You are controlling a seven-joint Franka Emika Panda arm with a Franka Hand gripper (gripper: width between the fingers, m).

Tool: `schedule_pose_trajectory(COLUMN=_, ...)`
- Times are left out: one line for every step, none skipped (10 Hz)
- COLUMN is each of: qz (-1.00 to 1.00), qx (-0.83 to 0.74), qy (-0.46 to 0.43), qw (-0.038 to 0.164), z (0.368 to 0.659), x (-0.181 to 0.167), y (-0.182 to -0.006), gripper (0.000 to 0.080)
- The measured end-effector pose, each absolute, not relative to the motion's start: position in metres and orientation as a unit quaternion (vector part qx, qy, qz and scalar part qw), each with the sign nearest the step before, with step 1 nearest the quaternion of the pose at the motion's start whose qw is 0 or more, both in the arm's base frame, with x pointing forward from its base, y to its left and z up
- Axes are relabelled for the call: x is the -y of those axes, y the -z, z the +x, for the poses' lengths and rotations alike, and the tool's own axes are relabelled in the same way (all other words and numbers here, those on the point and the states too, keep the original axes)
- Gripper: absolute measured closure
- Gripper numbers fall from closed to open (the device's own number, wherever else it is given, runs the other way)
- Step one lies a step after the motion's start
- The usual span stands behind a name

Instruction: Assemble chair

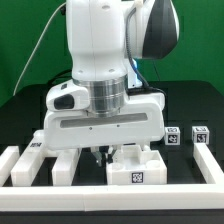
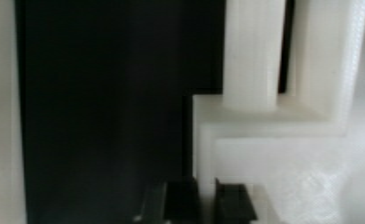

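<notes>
The chair lies as loose white pieces on the black table. A tagged block (image 1: 135, 172) sits at the front, just to the right of my gripper (image 1: 101, 156) in the exterior view. My gripper is down low among the pieces. In the wrist view a flat white chair piece (image 2: 282, 150) with a bar (image 2: 250, 50) rising from it lies against the black table. My gripper (image 2: 204, 202) straddles that piece's edge. Its fingers (image 2: 234, 203) stand close together with a narrow white strip between them, so it looks shut on the piece's edge.
Two small tagged blocks (image 1: 172, 137) (image 1: 200, 137) stand at the exterior view's right. More white pieces (image 1: 62, 165) (image 1: 35, 145) lie at its left. The low white border rail (image 1: 20, 170) runs along the front. The arm's body hides the middle of the table.
</notes>
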State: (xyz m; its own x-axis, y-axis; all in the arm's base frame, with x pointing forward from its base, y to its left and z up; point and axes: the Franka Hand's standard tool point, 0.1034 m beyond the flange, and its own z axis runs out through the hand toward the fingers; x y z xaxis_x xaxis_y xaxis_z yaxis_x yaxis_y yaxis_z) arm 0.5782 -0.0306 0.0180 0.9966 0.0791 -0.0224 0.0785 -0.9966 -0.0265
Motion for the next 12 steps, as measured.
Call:
schedule_pose_trajectory(qz=-0.999, qx=0.039, qy=-0.012, qw=0.013, z=0.578, x=0.031, y=-0.018, gripper=0.0772)
schedule_pose_trajectory(qz=-0.999, qx=0.039, qy=-0.012, qw=0.013, z=0.578, x=0.031, y=-0.018, gripper=0.0772)
schedule_pose_trajectory(qz=-0.999, qx=0.039, qy=-0.012, qw=0.013, z=0.578, x=0.031, y=-0.018, gripper=0.0772)
schedule_pose_trajectory(qz=-0.999, qx=0.039, qy=-0.012, qw=0.013, z=0.578, x=0.031, y=-0.018, gripper=0.0771)
schedule_pose_trajectory(qz=-0.999, qx=0.036, qy=-0.012, qw=0.013, z=0.579, x=0.027, y=-0.018, gripper=0.0771)
schedule_pose_trajectory(qz=-1.0, qx=0.02, qy=-0.006, qw=0.014, z=0.59, x=0.005, y=-0.018, gripper=0.0771)
schedule_pose_trajectory(qz=-0.999, qx=0.027, qy=-0.002, qw=0.017, z=0.599, x=-0.011, y=-0.019, gripper=0.0771)
schedule_pose_trajectory(qz=-0.999, qx=0.027, qy=-0.005, qw=0.018, z=0.606, x=-0.016, y=-0.021, gripper=0.0771)
schedule_pose_trajectory(qz=-1.0, qx=0.02, qy=-0.001, qw=0.019, z=0.616, x=-0.024, y=-0.023, gripper=0.0771)
schedule_pose_trajectory(qz=-1.0, qx=0.013, qy=0.003, qw=0.019, z=0.621, x=-0.032, y=-0.025, gripper=0.0771)
schedule_pose_trajectory(qz=-1.0, qx=0.01, qy=-0.004, qw=0.02, z=0.622, x=-0.037, y=-0.025, gripper=0.0771)
schedule_pose_trajectory(qz=-1.0, qx=0.003, qy=-0.013, qw=0.019, z=0.622, x=-0.039, y=-0.025, gripper=0.0771)
